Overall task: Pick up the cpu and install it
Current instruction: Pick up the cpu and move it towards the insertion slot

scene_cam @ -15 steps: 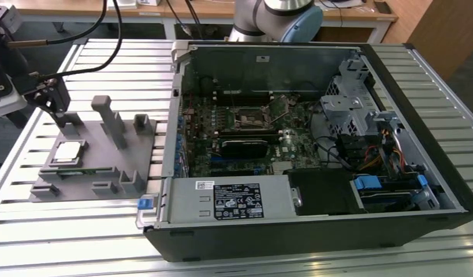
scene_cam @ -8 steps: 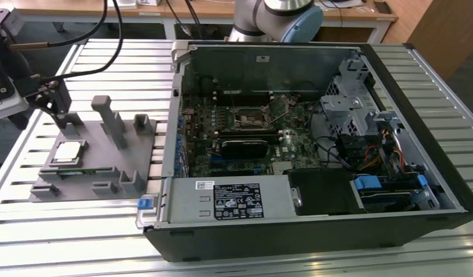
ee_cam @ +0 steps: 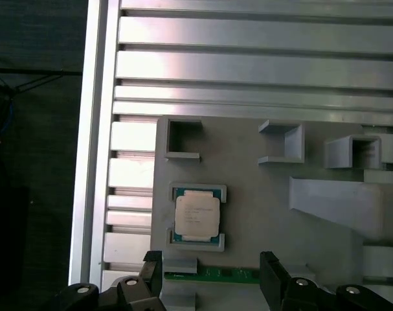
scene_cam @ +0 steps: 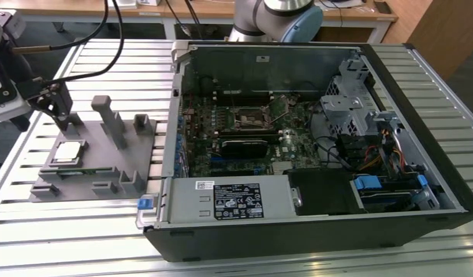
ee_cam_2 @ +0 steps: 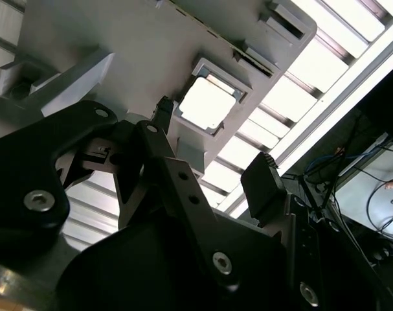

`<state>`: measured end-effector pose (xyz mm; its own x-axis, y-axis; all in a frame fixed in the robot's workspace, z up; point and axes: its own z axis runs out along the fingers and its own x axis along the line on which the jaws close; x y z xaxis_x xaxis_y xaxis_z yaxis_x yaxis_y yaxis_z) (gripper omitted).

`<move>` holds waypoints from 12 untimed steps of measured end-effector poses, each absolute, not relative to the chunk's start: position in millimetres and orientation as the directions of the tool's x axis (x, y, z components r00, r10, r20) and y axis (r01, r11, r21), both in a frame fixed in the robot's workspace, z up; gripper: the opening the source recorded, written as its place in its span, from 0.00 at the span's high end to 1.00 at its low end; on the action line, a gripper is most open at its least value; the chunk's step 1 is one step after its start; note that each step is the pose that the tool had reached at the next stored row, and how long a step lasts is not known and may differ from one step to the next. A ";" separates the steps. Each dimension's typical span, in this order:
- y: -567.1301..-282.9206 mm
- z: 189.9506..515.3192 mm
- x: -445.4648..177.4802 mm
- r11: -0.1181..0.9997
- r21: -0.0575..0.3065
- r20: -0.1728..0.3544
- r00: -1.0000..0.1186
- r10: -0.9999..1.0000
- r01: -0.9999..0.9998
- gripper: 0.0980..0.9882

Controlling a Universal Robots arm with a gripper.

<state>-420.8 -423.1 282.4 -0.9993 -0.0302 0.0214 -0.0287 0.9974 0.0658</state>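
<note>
Hovering nr cpu [ee_cam: 197, 217], fingers [ee_cam: 270, 265] apart

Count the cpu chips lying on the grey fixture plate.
1. The cpu sits in its framed seat on the grey fixture plate, beside the green memory stick, with the open gripper close by. No other seems hidden there.

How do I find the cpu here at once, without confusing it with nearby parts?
At the exterior view's left of the open black computer case lies a grey plastic holder plate. The cpu rests flat in its square nest: a small square chip with a shiny silver top, unlike the long green memory stick beside it.
</note>
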 end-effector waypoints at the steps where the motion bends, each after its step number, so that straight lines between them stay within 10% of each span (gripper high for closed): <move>1: -423.1 281.8 -420.8 0.997 0.066 0.021 -0.999 -0.030 -0.029 0.32; 12: -423.1 264.8 -420.7 0.997 0.066 0.021 -0.999 -0.030 -0.029 0.32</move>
